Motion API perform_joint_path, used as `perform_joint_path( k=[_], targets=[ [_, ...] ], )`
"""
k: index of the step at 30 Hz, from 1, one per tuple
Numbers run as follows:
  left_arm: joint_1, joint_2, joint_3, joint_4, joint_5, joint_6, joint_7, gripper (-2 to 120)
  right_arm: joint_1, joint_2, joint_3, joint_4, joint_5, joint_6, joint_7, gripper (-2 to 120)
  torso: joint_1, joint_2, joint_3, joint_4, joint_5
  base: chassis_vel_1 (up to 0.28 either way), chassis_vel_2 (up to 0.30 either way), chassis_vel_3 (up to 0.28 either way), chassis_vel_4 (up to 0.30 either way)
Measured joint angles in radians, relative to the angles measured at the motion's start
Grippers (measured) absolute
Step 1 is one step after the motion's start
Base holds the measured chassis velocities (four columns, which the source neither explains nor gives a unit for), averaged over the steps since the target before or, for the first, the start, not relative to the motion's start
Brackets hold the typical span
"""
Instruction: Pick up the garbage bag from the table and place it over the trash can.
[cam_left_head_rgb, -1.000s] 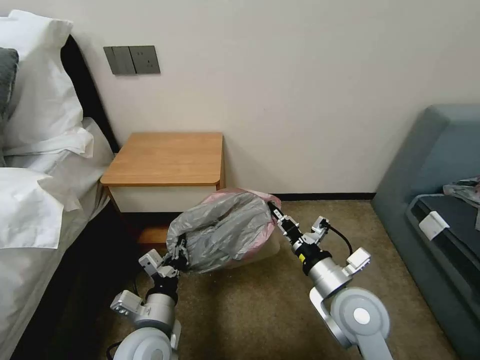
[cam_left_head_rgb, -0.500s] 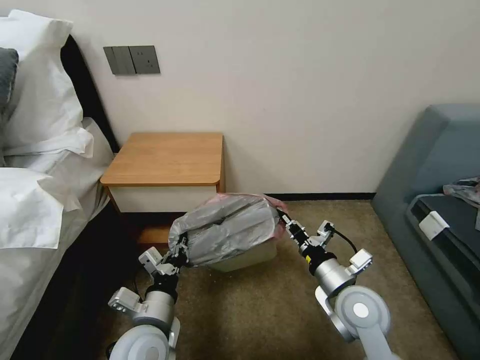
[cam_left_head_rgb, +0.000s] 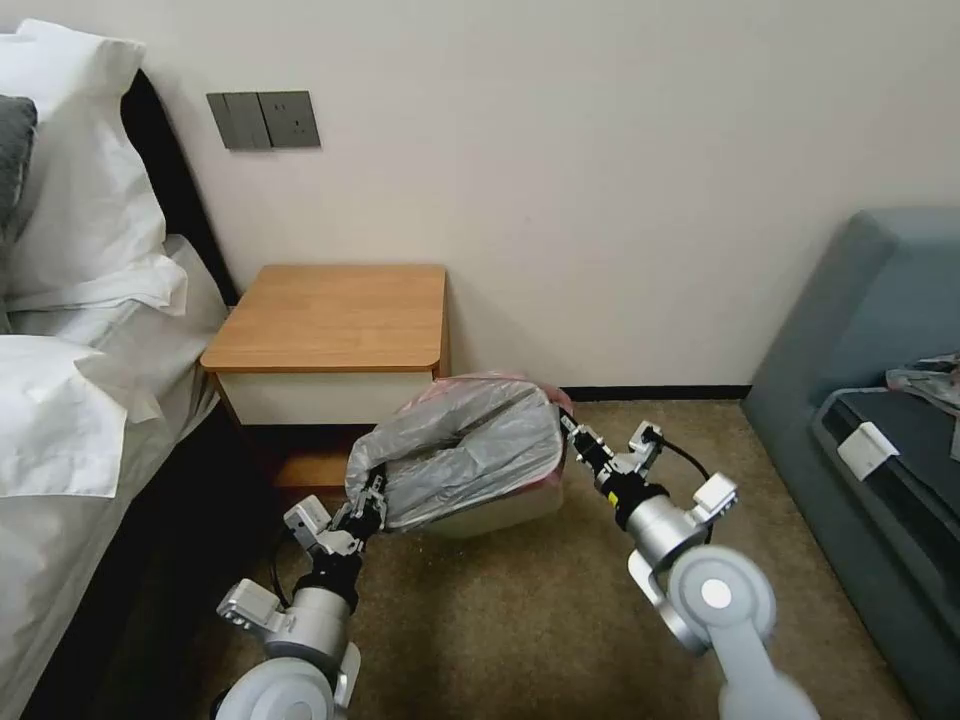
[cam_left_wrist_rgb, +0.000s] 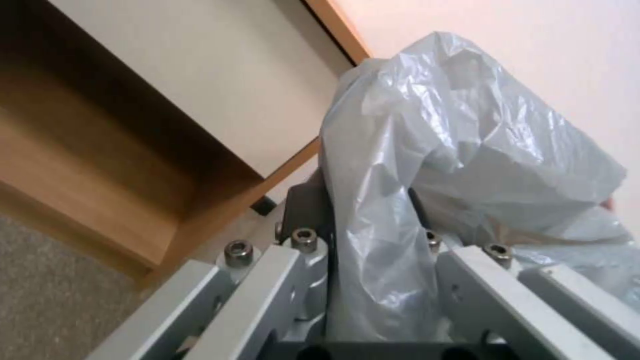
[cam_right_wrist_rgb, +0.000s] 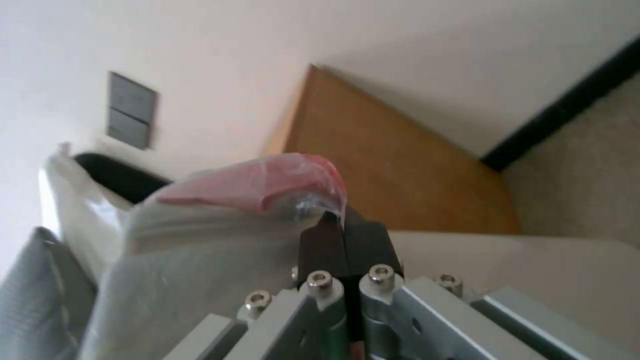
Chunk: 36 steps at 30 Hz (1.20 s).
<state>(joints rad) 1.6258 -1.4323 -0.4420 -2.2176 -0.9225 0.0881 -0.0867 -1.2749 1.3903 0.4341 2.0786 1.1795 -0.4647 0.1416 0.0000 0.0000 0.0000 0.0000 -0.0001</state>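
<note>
The garbage bag (cam_left_head_rgb: 470, 450), crinkly grey with a pinkish rim, is stretched between my two grippers above the cream trash can (cam_left_head_rgb: 505, 520), whose front wall shows beneath it. My left gripper (cam_left_head_rgb: 368, 497) is shut on the bag's near-left edge; the left wrist view shows that gripper (cam_left_wrist_rgb: 363, 240) with the grey film (cam_left_wrist_rgb: 460, 160) bunched between its fingers. At the bag's right rim, my right gripper (cam_left_head_rgb: 570, 428) is shut too. Its black fingers (cam_right_wrist_rgb: 360, 240) pinch the pink rim (cam_right_wrist_rgb: 267, 185). The table (cam_left_head_rgb: 330, 315), a wooden nightstand, stands just behind and left of the can.
A bed with white pillows (cam_left_head_rgb: 70, 300) runs along the left, close to my left arm. A grey sofa (cam_left_head_rgb: 880, 350) stands at the right. The wall (cam_left_head_rgb: 620, 200) is right behind the can. Carpet (cam_left_head_rgb: 500, 620) lies open in front.
Both grippers have moved a little forward and to the right with the bag. The bag has flattened and sunk lower over the can, and more of the can's front wall shows.
</note>
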Motion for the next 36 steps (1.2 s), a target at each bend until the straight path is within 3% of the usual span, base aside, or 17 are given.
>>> perform_joint_path(
  k=[16,30,36],
  targets=[
    [-0.013,-0.004,-0.001,0.002,-0.049,-0.007,0.005,7,-0.049,-0.006,0.0,0.027,-0.016,-0.041,0.089,0,0.0,0.0,0.0,0.0,0.0,0.0,0.0,0.0,0.0],
    [-0.016,-0.002,-0.003,0.019,-0.07,0.0,0.006,7,-0.043,-0.014,0.0,0.015,-0.193,0.004,-0.037,-2,0.0,0.0,0.0,0.0001,0.0001,0.0,0.0,0.0,0.0],
    [-0.023,-0.002,-0.005,0.042,-0.047,-0.004,0.008,7,-0.085,-0.024,0.012,0.046,-0.206,0.011,-0.101,18,0.0,0.0,0.0,0.0,0.0,0.0,0.0,0.0,0.0]
  ],
)
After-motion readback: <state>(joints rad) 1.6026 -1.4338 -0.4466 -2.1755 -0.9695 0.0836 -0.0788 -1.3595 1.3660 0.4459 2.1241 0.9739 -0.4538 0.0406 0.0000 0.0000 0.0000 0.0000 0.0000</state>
